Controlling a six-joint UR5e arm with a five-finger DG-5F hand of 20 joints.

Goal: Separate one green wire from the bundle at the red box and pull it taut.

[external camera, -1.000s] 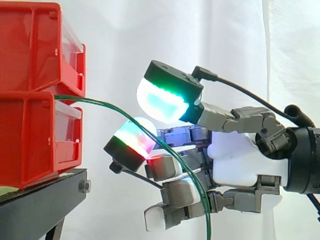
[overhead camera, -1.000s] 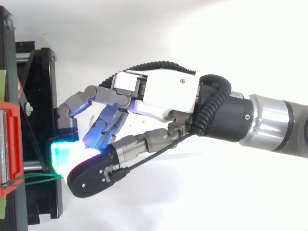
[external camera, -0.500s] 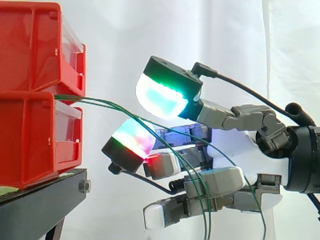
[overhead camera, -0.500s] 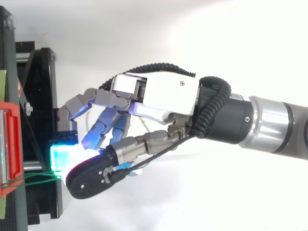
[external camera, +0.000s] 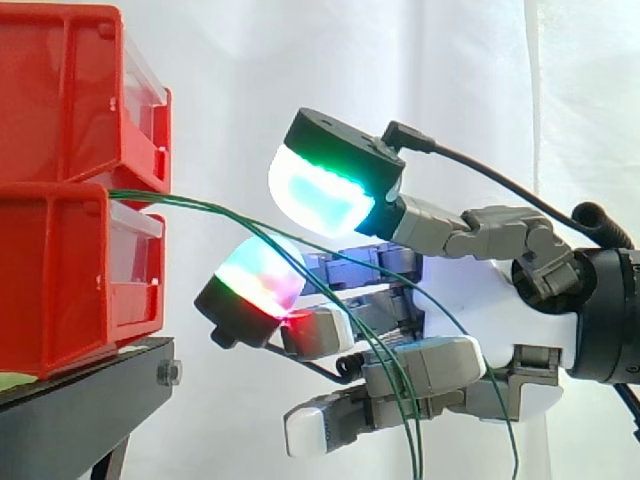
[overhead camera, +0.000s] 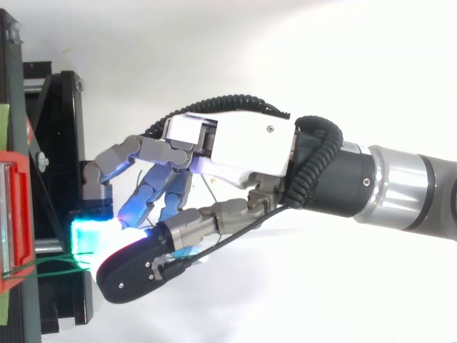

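Observation:
A bundle of thin green wires comes out between the two stacked red bins and arcs right and down through my hand. The strands pass under the thumb's green-cyan pad and over a lower finger's red-green pad, with the two pads apart. One strand splits off to the right of the others, which drop past the lower fingers. The fingers are spread and loosely bent, pinching nothing. From above, the hand reaches left, and the wires leave the red bin.
The bins sit on a black stand, whose frame lies just left of the fingertips in the top view. A white curtain hangs behind. The arm comes in from the right.
The hand has edged left toward the bins. The wires have spread, one strand now apart to the right, and a lower finger has curled in under them.

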